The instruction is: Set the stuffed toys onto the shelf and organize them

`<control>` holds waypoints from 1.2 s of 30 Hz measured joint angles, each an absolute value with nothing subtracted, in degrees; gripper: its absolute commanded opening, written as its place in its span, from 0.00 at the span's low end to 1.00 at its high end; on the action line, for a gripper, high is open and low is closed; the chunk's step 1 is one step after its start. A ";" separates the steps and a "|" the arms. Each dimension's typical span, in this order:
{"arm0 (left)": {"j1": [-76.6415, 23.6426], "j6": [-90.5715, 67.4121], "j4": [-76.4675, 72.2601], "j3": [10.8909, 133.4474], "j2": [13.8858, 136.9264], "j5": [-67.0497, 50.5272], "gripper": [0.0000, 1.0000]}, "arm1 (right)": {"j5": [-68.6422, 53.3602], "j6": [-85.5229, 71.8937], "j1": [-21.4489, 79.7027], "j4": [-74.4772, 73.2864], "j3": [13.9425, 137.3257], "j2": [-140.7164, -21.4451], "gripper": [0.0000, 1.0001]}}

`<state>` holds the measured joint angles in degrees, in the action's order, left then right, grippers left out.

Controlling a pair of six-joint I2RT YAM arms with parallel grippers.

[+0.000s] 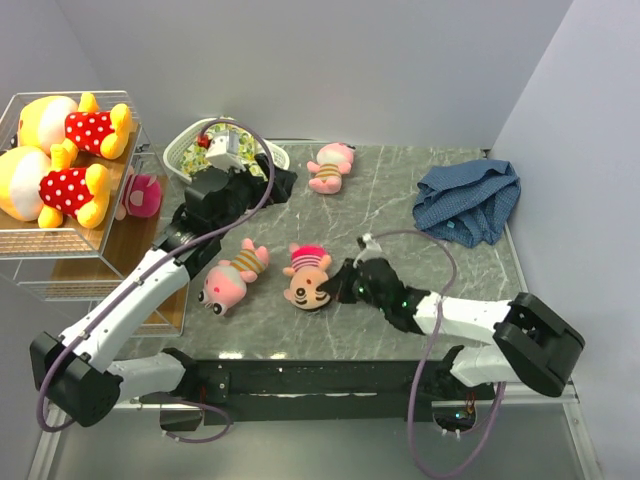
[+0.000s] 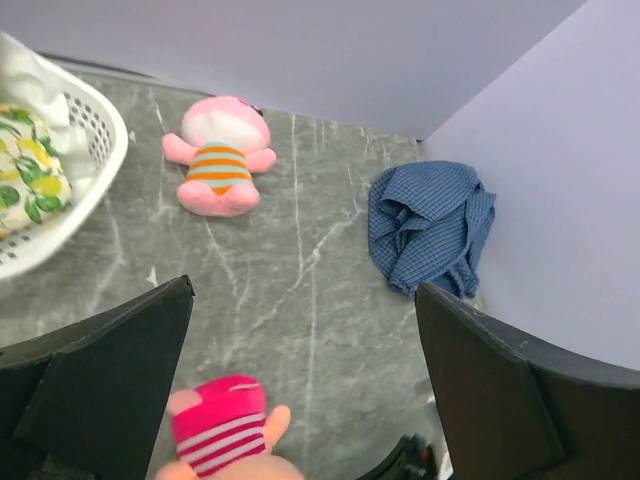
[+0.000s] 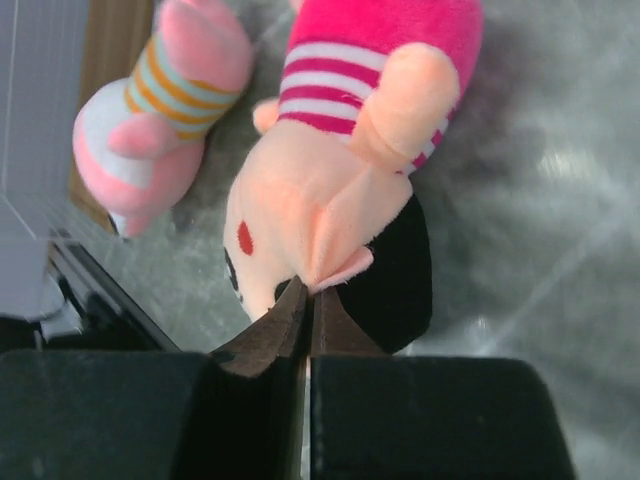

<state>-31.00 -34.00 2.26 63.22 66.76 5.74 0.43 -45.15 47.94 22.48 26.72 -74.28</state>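
Pinching fuzzy peach plush toy (image 3: 320, 200) by one ear, right claw (image 3: 307, 302), left claw (image 2: 300, 370) spread

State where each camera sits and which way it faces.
Top external: above and behind the bases, looking down on table and shelf; left arm, right arm show.
Left wrist: at its arm's tip, facing the far pink toy and blue cloth; left gripper open.
Right wrist: looking down at the peach doll; right gripper shut on it.
Shared: all three show the peach doll.
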 measured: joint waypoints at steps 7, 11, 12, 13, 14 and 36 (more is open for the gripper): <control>-36.93 -40.21 7.75 64.29 68.66 15.42 1.00 | 13.98 -61.87 56.95 23.66 21.71 -70.04 0.63; -39.59 -44.75 14.61 68.20 71.99 21.39 1.00 | 15.20 -63.68 58.48 20.69 22.85 -67.79 0.71; -39.88 -45.91 15.84 69.01 72.64 22.31 0.99 | 15.42 -63.29 58.48 19.55 23.33 -67.31 0.70; -40.12 -47.33 17.32 69.91 73.21 23.22 0.99 | 15.35 -62.46 58.30 18.46 23.70 -66.61 0.70; -40.36 -49.10 19.11 70.94 73.87 24.36 0.99 | 15.14 -61.45 58.04 17.54 23.83 -65.63 0.69; -42.00 -91.57 57.47 97.32 103.31 18.52 0.72 | 17.30 -48.29 57.08 3.53 15.75 -30.33 0.53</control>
<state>-42.00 -91.57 57.47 97.32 103.31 18.52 17.30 -48.29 57.08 3.53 15.75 -30.33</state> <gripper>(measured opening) 0.742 0.539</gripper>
